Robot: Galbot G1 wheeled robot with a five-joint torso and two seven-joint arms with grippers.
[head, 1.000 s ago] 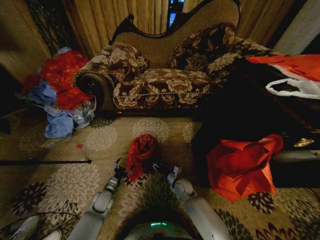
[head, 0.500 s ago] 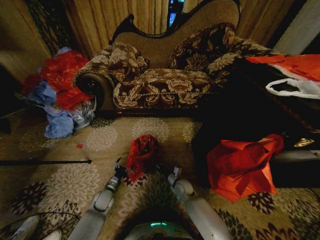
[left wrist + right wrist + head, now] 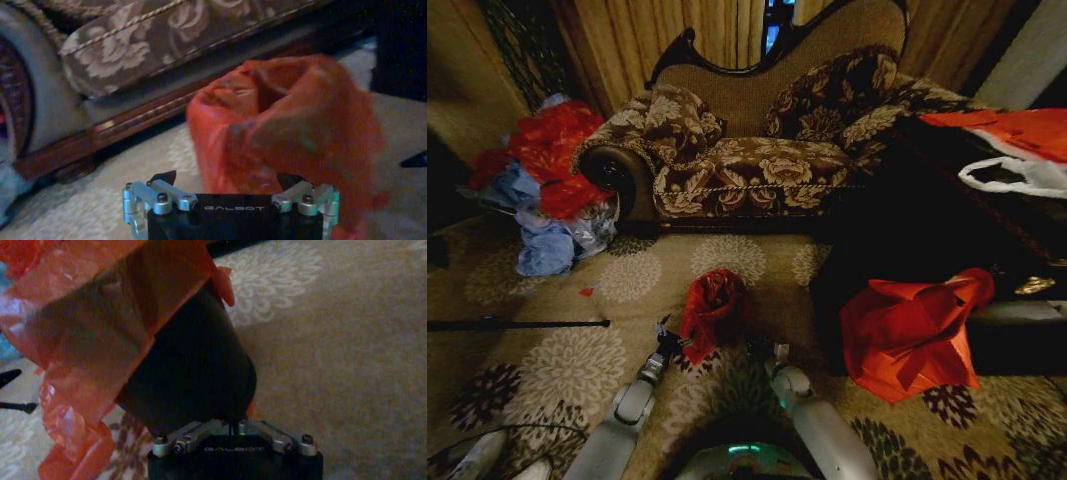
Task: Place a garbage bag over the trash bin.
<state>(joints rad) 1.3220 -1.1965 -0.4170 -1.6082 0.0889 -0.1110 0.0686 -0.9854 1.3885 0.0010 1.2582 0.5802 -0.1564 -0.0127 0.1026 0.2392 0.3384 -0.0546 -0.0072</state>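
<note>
Left tool (image 3: 670,343) is set at the lower left edge of the garbage bag (image 3: 712,308); its jaws are spread, nothing between them, the bag just beyond. Right tool (image 3: 235,429) is closed, tips against the trash bin (image 3: 193,375). Bin stands on the carpet (image 3: 567,370) before the sofa (image 3: 757,150), bag draped over it.

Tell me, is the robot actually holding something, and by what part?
No, it is holding nothing. The left gripper sits at the garbage bag's lower edge, and the right gripper is against the trash bin's base.
</note>
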